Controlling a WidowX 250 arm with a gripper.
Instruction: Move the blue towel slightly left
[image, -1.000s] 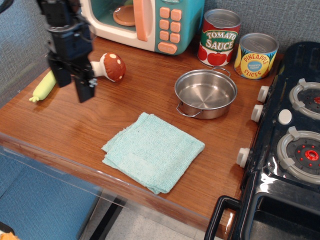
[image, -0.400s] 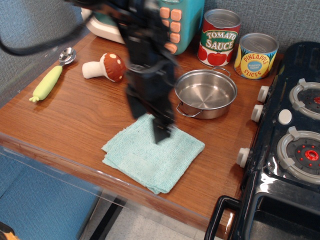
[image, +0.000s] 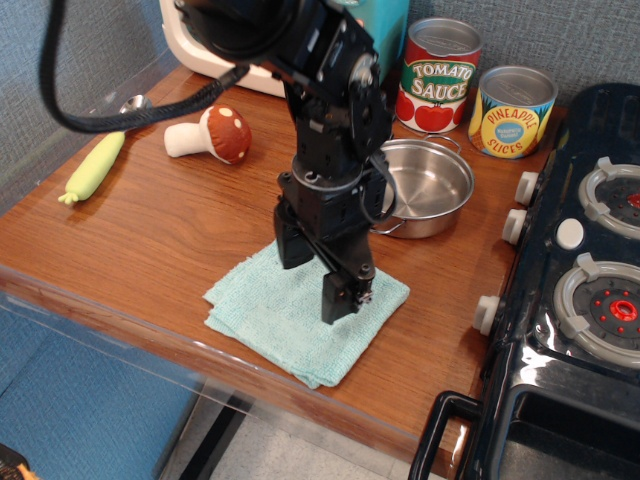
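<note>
Aqua knit, the blue towel (image: 300, 320) lies folded near the wooden counter's (image: 150, 240) front edge, just in front of the steel pot (image: 425, 185). Over its middle the gripper (image: 315, 280) stands with fingers spread, holding nothing. Judged step: descent to grasp; next, pinch and drag left.

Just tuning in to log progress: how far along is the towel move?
Done: the gripper is positioned over the blue towel, jaws apart with their tips at the cloth. In hand: getting hold of it; whether the tips actually touch the fabric cannot be told, and no pinch shows yet. Left: closing on the towel and shifting it slightly left, away from the steel pot, across the wooden table.
</note>
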